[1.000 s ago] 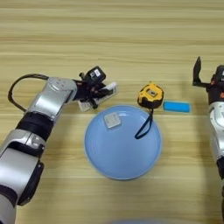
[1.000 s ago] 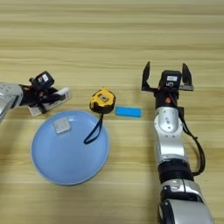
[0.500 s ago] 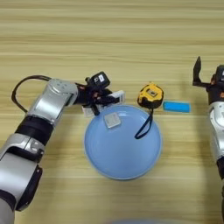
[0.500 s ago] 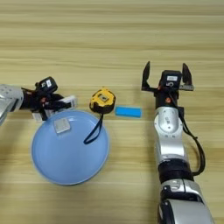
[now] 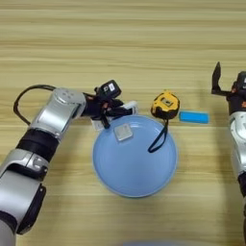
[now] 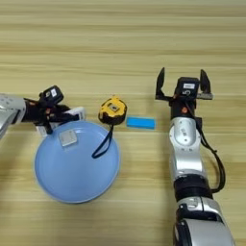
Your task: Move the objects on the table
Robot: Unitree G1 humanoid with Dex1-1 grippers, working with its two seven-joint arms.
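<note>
My left gripper (image 5: pixel 113 108) is shut on the white remote control (image 5: pixel 129 105), which lies across its fingers just outside the upper left rim of the round blue plate (image 5: pixel 129 173). A small pale square block (image 5: pixel 123 132) rests in the plate near that rim. Beside the plate's upper right edge sits the yellow-black tape measure (image 5: pixel 165 105), its strap draped into the plate. The flat blue bar (image 5: pixel 194 117) lies on the table to its right. Parked at the right, my right gripper (image 6: pixel 182 74) is open and holds nothing.
The light-brown table (image 5: pixel 120 43) stretches wide behind the objects. A black cable (image 5: pixel 24 96) loops off my left forearm at the left side.
My left gripper has carried the remote control right and nearer, from beside the plate to its upper left rim. The right arm has not moved.
</note>
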